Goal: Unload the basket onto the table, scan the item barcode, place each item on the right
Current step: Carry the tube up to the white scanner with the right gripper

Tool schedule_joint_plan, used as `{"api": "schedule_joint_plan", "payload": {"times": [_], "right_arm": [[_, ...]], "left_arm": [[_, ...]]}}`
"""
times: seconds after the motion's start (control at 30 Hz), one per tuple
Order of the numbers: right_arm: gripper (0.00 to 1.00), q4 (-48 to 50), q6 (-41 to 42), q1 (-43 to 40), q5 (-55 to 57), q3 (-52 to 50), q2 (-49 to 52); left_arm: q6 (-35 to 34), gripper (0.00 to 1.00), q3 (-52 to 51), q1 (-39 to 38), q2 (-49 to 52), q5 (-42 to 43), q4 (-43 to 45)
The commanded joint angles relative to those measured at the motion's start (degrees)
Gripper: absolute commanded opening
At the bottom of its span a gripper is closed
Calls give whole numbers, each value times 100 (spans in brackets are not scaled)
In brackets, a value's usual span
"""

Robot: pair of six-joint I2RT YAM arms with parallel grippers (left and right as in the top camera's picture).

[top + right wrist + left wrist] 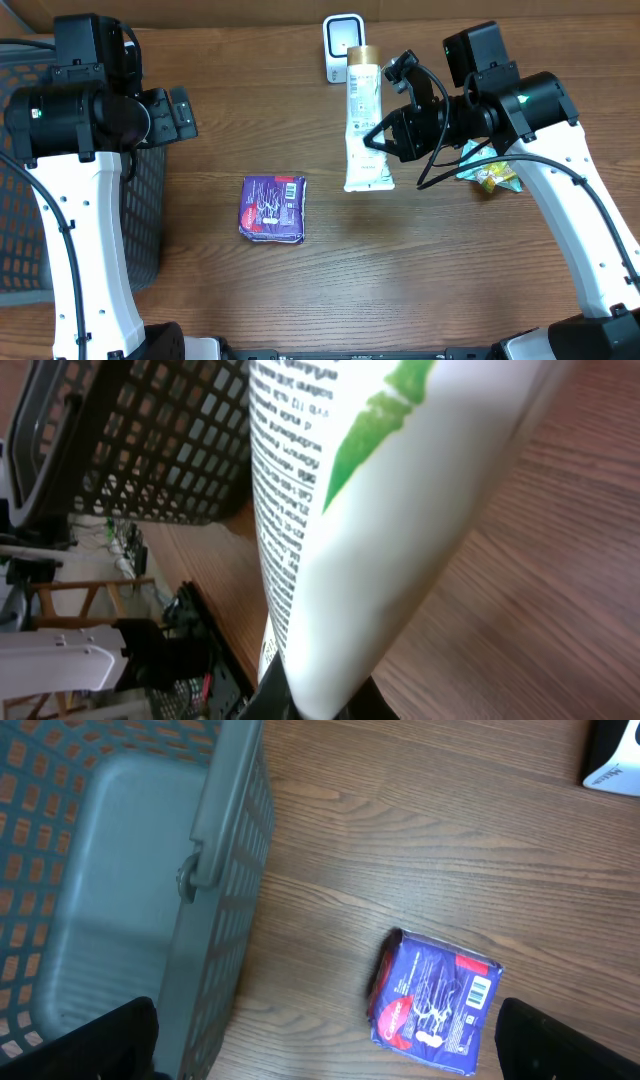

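White tube (363, 130) sits clamped in my right gripper (378, 135), the fingers closed on its side nearer the crimped end. Its long axis runs straight out from the scanner (343, 45): the gold cap is just beside the scanner's face and the crimped end points away from it. So the tube meets the scanner end-on, and I judge the coming move turns on swinging the printed side round to face it. In the right wrist view I see lines of print on the tube (380, 510), but no barcode that I can make out.

My right arm is far nearer the scanner. My left gripper (180, 112) hangs empty with its fingers wide apart, well apart from the scanner, over the basket (20, 200) rim.

A purple packet (272, 208) lies farther out from the scanner than the tube, on the left arm's side. A yellow-green wrapper (492, 178) lies under my right arm. Nothing stands between tube and scanner.
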Motion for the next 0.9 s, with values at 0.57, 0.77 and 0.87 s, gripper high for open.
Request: {"api": "schedule_joint_plan", "payload": {"times": [0.57,0.77,0.87], "right_arm": [[4,-142,-619,422,549,254,-201],[4,-144,-616,728,1095,247,-197],[4,-166,-616,745,1158,236,-197]], "left_arm": [[-20,100,122,-11,-22,31,-11],[-20,100,122,-11,-22,31,-11],[-20,100,122,-11,-22,31,-11]]}}
